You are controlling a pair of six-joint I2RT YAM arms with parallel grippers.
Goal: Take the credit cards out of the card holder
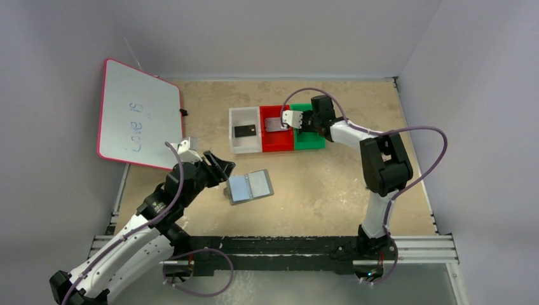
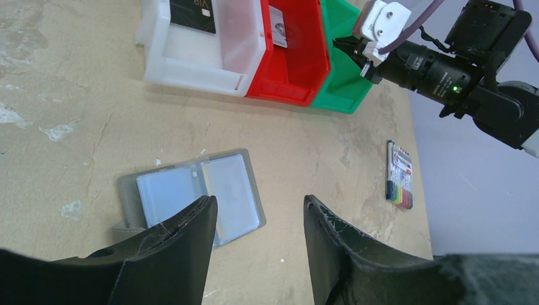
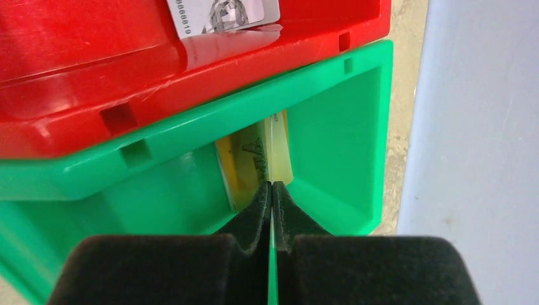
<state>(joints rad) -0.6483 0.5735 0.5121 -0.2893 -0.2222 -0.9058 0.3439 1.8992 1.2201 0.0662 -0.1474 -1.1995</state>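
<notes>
evidently the right pincer [image 3: 272, 187] pinches one edge of the thin, seemingly stiff, slick gold-yellow credit card [image 3: 251, 159] inside the green plastic tray [image 3: 330, 127], while the left pincer [image 2: 259, 203] gapes above the open grey bifold card holder [image 2: 222, 184].

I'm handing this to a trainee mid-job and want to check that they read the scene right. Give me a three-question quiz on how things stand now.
1. True or false: the card holder lies closed.
2. Which tray holds the black card? A) white B) red C) green
3. Fill in: the right gripper is shut on the ____ card, inside the green tray.

Key:
1. False: it lies open, pockets up.
2. A, the white tray.
3. Gold: the gold card stands on edge between the fingers.
</notes>
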